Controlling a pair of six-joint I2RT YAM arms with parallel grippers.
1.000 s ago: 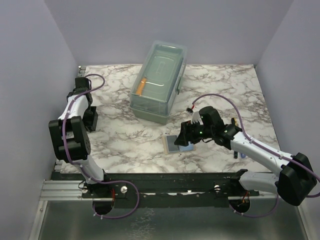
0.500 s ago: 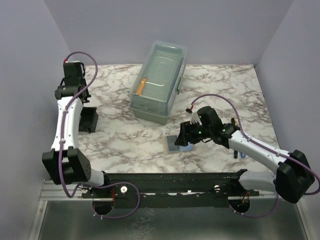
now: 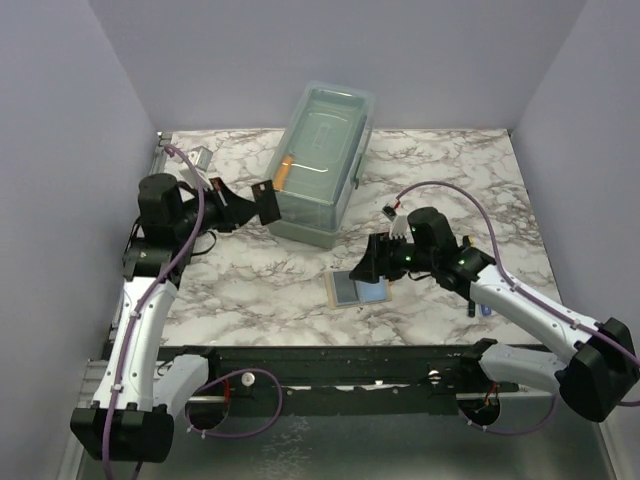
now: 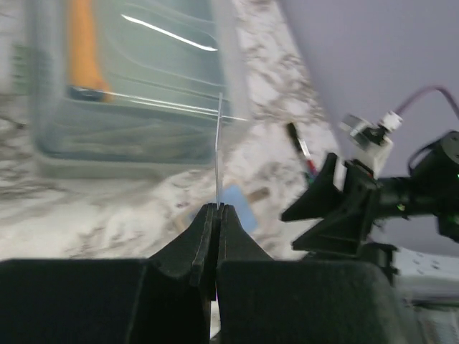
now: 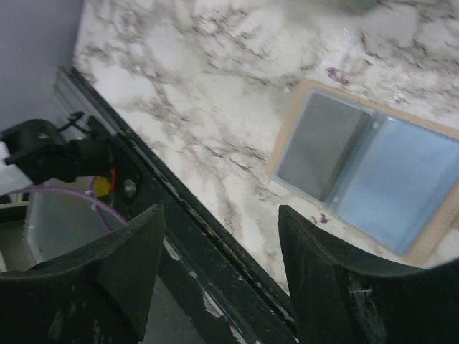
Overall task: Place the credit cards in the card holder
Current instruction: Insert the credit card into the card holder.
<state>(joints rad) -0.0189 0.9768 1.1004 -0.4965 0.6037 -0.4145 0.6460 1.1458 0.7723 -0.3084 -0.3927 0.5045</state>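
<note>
My left gripper (image 3: 252, 205) hangs above the table beside the clear box, shut on a thin dark card (image 3: 267, 203). The left wrist view shows that card edge-on (image 4: 218, 150), rising from the closed gripper (image 4: 217, 208). A dark grey credit card (image 3: 350, 288) and a light blue one (image 3: 376, 291) lie side by side on a tan pad (image 5: 287, 136). My right gripper (image 3: 372, 270) hovers at the far edge of these two, open and empty (image 5: 222, 272). In the right wrist view, the grey card (image 5: 323, 147) and blue card (image 5: 401, 183) lie flat. The card holder is hidden behind my left arm.
A large clear lidded box (image 3: 318, 165) with an orange thing (image 3: 284, 172) inside stands at the back middle. A small pen (image 3: 483, 310) lies by the right arm. Grey walls close three sides, and the black rail (image 3: 340, 355) runs along the near edge.
My left arm has swung from the back-left corner toward the middle, carrying the card up beside the clear box. The right gripper has barely moved, still hovering by the two cards on the pad.
</note>
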